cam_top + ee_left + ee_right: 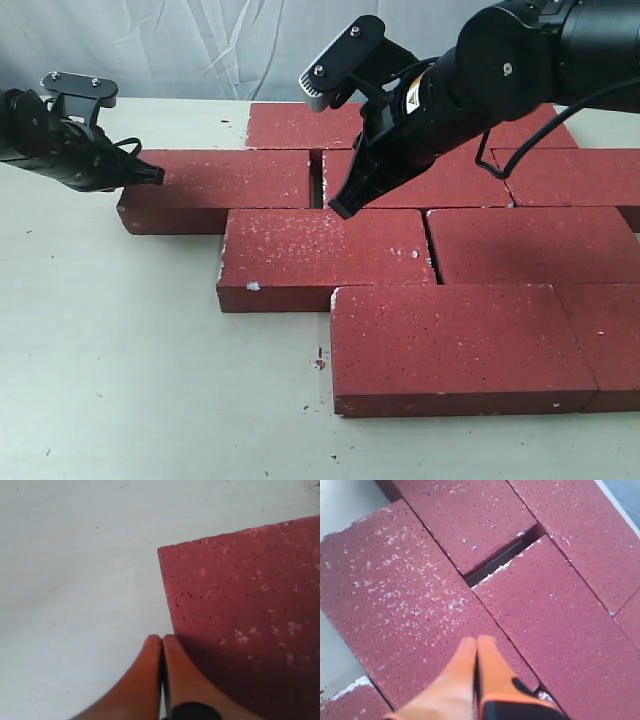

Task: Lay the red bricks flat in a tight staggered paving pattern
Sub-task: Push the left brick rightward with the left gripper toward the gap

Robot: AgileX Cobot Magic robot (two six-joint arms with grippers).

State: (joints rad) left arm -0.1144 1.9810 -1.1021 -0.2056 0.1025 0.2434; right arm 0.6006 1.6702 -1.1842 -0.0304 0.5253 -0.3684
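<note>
Several dark red bricks lie flat in staggered rows on the table [120, 350]. The leftmost brick [225, 185] of the second row sits a narrow gap away from its neighbour [440, 185]. My left gripper [155, 174] is shut and empty, its tips at that brick's left end, beside its corner [167, 555]. My right gripper [343, 207] is shut and empty too, hovering over the seam between the second-row bricks and the front-middle brick [325, 255]. In the right wrist view its fingers [460, 660] point over a flecked brick [385, 595], near a dark gap [497, 562].
Bare cream table spreads to the left and front of the bricks. A large brick [450, 345] lies nearest the front edge, with another [615, 340] at its right. A white wrinkled backdrop [200, 40] hangs behind.
</note>
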